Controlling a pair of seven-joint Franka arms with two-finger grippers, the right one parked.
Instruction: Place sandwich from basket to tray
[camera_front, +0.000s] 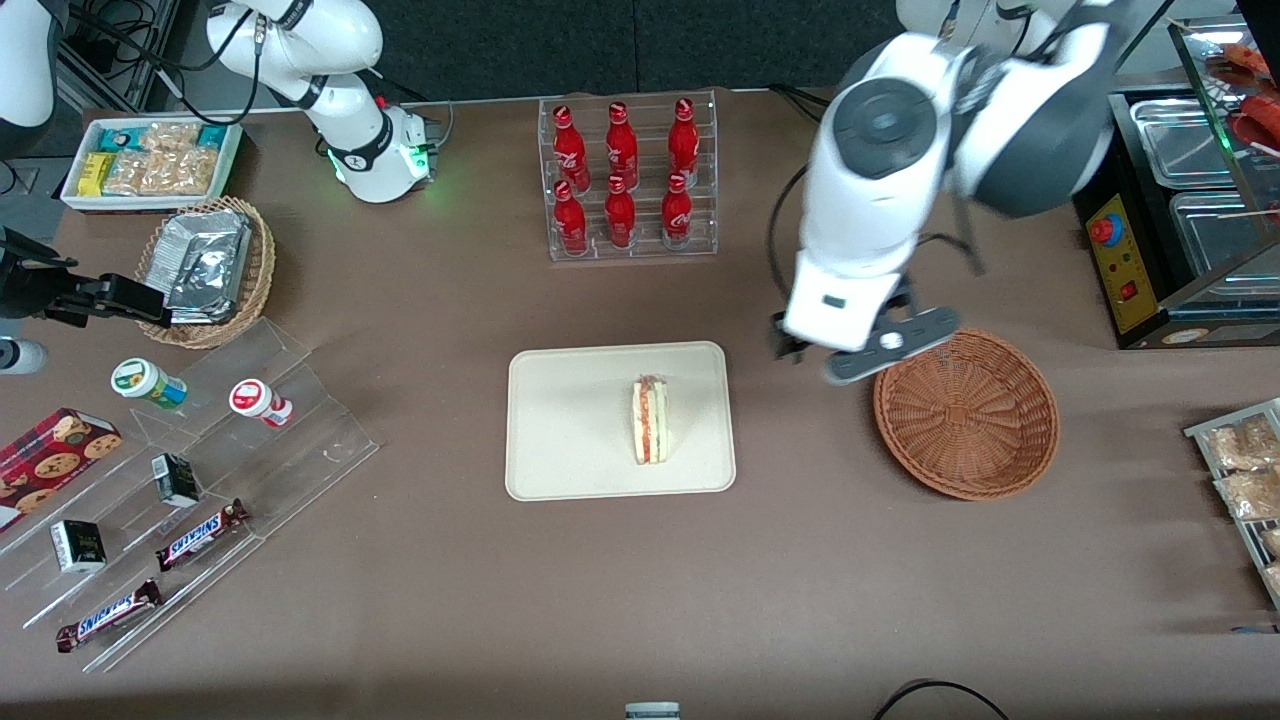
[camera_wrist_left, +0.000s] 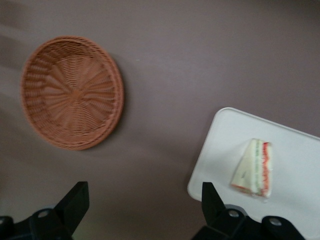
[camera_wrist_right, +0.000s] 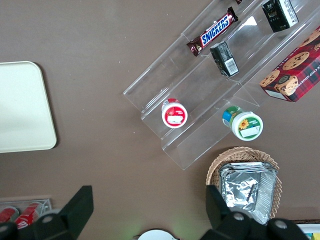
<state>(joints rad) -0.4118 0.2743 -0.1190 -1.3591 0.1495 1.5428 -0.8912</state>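
Left gripper (camera_wrist_left: 142, 200) raised above the bare tabletop (camera_front: 800, 560), over the gap between tray and basket. Fingers (camera_wrist_left: 75, 202) spread wide, nothing between them.

Sandwich (camera_front: 650, 420) lies on the tray (camera_front: 560, 470), standing on one side with the red and green filling edge facing up. It sits off to the side of the gripper toward the parked arm's end of the table, well apart from the fingers, no contact.

Basket (camera_front: 966, 415) is to the gripper's other side, toward the working arm's end, with no contents visible. In the front view the gripper's body overlaps the basket rim.

Wrist view confirms: sandwich (camera_wrist_left: 254, 169) on tray (camera_wrist_left: 220, 150), basket (camera_wrist_left: 72, 92) apart from both.
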